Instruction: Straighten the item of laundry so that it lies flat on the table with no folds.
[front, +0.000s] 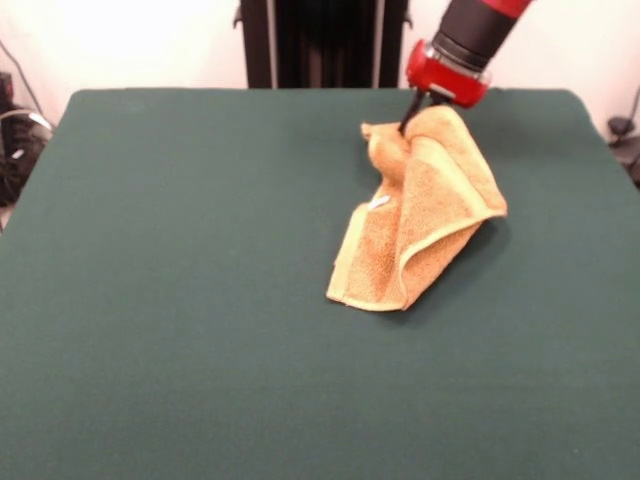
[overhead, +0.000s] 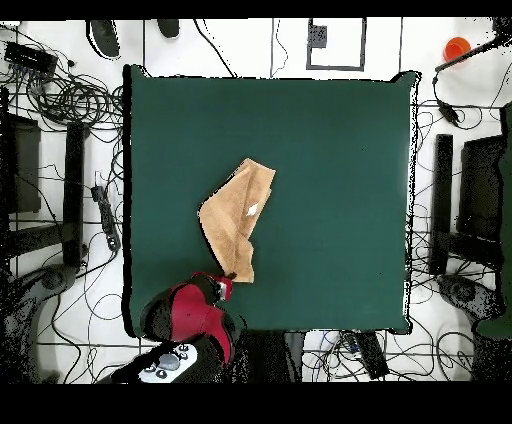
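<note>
Gripper (front: 412, 118) of mine pinches the orange-tan towel's (front: 425, 215) raised corner near the green table's (front: 180, 300) pedestal-side edge. Front view shows its white tag (front: 379, 201) and folded layers; overhead, my red arm (overhead: 195, 315) hides the grip.

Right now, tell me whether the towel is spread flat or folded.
Folded. The towel is doubled over itself, and the end effector lifts one corner off the table.
</note>
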